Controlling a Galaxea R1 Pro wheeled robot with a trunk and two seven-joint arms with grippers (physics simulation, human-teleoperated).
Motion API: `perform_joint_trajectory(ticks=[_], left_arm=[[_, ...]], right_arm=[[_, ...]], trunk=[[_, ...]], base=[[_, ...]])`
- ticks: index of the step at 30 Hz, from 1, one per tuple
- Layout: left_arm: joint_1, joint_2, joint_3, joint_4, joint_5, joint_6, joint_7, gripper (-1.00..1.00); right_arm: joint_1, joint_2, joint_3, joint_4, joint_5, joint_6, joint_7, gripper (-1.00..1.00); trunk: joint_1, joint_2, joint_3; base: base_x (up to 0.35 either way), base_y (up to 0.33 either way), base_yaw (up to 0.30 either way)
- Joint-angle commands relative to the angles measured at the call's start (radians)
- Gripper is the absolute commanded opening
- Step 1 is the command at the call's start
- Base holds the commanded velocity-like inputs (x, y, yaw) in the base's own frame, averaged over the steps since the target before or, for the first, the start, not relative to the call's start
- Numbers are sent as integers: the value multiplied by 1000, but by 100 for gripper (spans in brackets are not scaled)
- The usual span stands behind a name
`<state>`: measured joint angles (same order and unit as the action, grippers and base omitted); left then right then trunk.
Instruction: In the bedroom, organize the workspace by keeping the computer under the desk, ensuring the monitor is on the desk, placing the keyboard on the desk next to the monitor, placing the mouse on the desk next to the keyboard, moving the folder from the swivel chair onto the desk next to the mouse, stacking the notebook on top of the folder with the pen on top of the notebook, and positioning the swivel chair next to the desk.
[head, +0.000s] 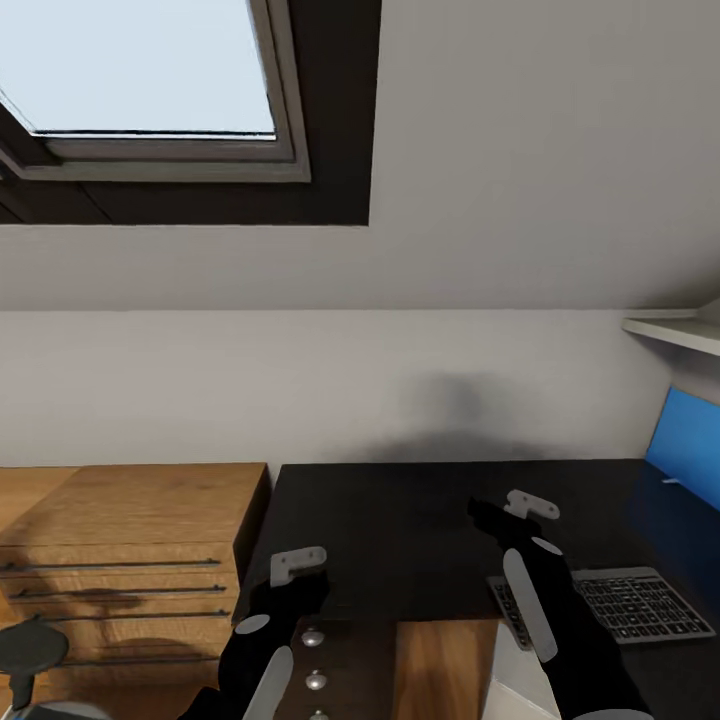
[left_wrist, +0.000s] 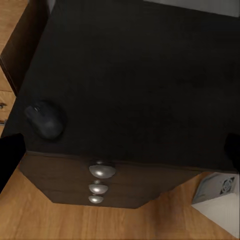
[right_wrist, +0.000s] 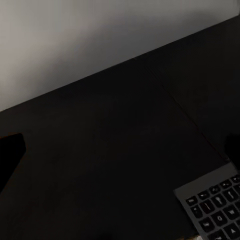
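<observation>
We're facing the black desk surface (head: 400, 520) w/ both arms out over it. The keyboard (head: 640, 605) lies at lower right of the head view, on the surface, partly hidden by the right arm. The mouse (left_wrist: 46, 119) shows in the left wrist view at mid-left, sitting near the surface's front corner, above the drawer knobs (left_wrist: 101, 171). So mouse and keyboard are well apart; the step in hand, as we judge it, is getting the mouse over beside the keyboard.

Left pincer (head: 297, 565) hangs over the front edge of the surface at lower centre-left; dark finger edges sit at both sides of its wrist view w/ nothing between, so it reads as spread and empty. Right pincer (head: 530, 506) hovers over bare surface just left of the keyboard; same spread, empty look.

A blue panel (head: 685, 445) leans at the right edge, poss. the folder, can't confirm. Pale grey box (left_wrist: 217, 187) at lower right of the left wrist view, on the floor by the pedestal, is prob. the computer.

To do it well: bring the left pincer above the mouse, line fingers across its narrow sides, drop straight, close gently; it's rounded and may squirt out. Lift clear before carrying right, and mind the right arm in the path. The wood cabinet (head: 130, 540) at left stays out of it.
</observation>
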<state>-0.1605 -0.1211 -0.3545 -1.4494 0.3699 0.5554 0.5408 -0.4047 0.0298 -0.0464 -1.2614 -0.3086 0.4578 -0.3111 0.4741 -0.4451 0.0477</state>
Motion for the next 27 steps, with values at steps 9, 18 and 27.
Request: perform_joint_trajectory(ticks=[9, 18, 27], left_arm=[[-1, 4, -1, -5, 11, 1, 10, 100], [3, 4, -1, -56, 14, 3, 10, 100], [4, 4, -1, -131, 24, 6, 10, 100]], right_arm=[[0, -31, -3, 21, -11, 2, -2, 100], [-23, -153, -83, 271, -17, -65, -4, 100], [-68, -197, -182, 392, -31, -91, -10, 100]], trunk=[[1, -1, 0], [1, -1, 0], [5, -8, -4]], base=[[272, -83, 0], [18, -6, 0], [1, 0, 0]])
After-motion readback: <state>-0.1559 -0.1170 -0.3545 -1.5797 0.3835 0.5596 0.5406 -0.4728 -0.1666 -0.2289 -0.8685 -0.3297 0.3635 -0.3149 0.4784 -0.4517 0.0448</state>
